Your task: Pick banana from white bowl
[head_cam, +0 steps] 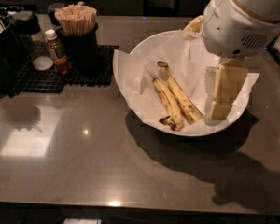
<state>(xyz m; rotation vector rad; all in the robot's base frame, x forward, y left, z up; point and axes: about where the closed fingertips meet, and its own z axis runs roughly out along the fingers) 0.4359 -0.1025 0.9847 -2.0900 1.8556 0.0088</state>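
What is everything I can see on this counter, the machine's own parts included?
white bowl: one, white, centre-right of counter
paper: one sheet, white, lining the bowl
banana: one, speckled yellow, in bowl, right of the pair
slimmer banana: one, yellow, blackened end, left of it
bottle: one, brown, white cap, on mat
mat: one, black, back left
cup of sticks: one, black, on mat
counter: one, grey-brown
arm: one, white, upper right
gripper: one, cream, over bowl's right side

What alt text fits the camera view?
A robot's cream pincer hangs over the right side of a wide paper-lined white bowl holding a speckled yellow banana and a slimmer banana with a blackened end, on a glossy grey counter.
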